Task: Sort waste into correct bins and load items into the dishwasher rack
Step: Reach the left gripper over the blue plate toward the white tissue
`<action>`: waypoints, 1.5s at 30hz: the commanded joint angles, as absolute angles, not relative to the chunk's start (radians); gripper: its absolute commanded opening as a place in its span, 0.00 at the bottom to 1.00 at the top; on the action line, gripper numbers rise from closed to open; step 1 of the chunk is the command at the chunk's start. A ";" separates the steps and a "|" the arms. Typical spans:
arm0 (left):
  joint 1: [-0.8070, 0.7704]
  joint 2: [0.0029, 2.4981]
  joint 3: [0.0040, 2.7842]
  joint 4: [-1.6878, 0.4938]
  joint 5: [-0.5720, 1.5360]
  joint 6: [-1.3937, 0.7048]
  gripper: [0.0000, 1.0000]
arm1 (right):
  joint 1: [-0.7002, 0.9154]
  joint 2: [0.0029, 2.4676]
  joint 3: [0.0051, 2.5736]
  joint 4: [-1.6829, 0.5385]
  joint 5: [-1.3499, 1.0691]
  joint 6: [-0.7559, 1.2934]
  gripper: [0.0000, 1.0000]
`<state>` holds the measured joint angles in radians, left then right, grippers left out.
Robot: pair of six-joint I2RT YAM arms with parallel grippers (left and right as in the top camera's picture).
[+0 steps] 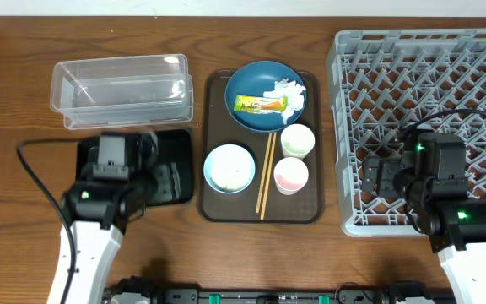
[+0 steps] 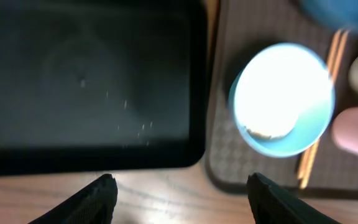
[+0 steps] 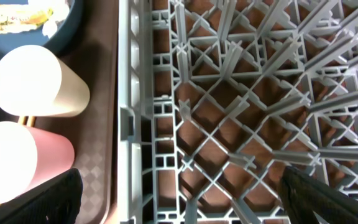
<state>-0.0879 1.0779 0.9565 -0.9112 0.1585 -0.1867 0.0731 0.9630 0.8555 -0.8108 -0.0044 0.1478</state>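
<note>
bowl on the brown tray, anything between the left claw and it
Nothing tall. The open left claw hovers at the black tray, and only that tray's low rim and the brown tray's low rim lie between it and the bowl. The chopsticks lie on the bowl's far side.

The table (image 1: 24, 84) is viewed from directly above. The left wrist view is aimed down, close, at the black tray (image 2: 86, 81) and bowl (image 2: 281, 99); the right, at the rack (image 3: 160, 149) and cups (image 3: 36, 81). The brown tray (image 1: 216, 118) is shared by all.
</note>
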 commanded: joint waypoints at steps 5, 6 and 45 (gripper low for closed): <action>-0.138 1.289 1.195 -0.823 0.169 -0.177 0.70 | 0.064 0.962 0.878 -0.801 -0.008 0.133 0.99; -0.150 1.317 1.214 -0.799 0.169 -0.177 0.70 | 0.064 0.962 0.878 -0.801 -0.009 0.133 0.99; -0.512 2.091 1.743 -0.354 0.235 -0.297 0.70 | 0.064 0.963 0.878 -0.805 -0.009 0.133 0.99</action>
<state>-0.5014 2.0537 1.7260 -0.3481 0.2626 -0.3134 0.0731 0.9630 0.8577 -0.8040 -0.0048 0.1478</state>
